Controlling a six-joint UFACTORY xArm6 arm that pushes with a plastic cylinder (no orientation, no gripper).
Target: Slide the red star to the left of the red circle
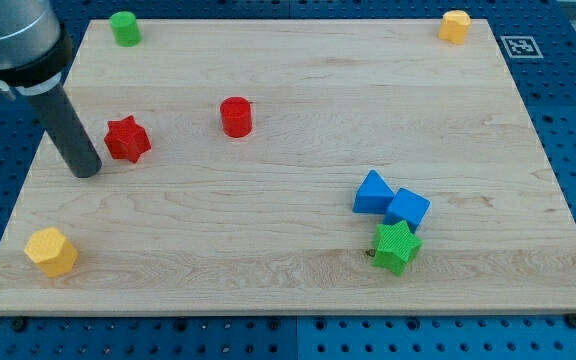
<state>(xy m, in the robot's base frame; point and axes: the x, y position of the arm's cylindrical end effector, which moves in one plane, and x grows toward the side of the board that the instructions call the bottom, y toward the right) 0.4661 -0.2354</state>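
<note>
The red star (127,139) lies on the wooden board at the view's left. The red circle (236,116) stands to the star's right and slightly higher in the view, about a hundred pixels away. My tip (87,171) rests on the board just left of and a little below the red star, a small gap apart from it. The dark rod rises from it toward the view's top left.
A green cylinder (124,28) sits at the top left, a yellow block (454,26) at the top right, a yellow hexagon (50,251) at the bottom left. A blue triangle (372,192), a blue cube (407,209) and a green star (396,246) cluster at lower right.
</note>
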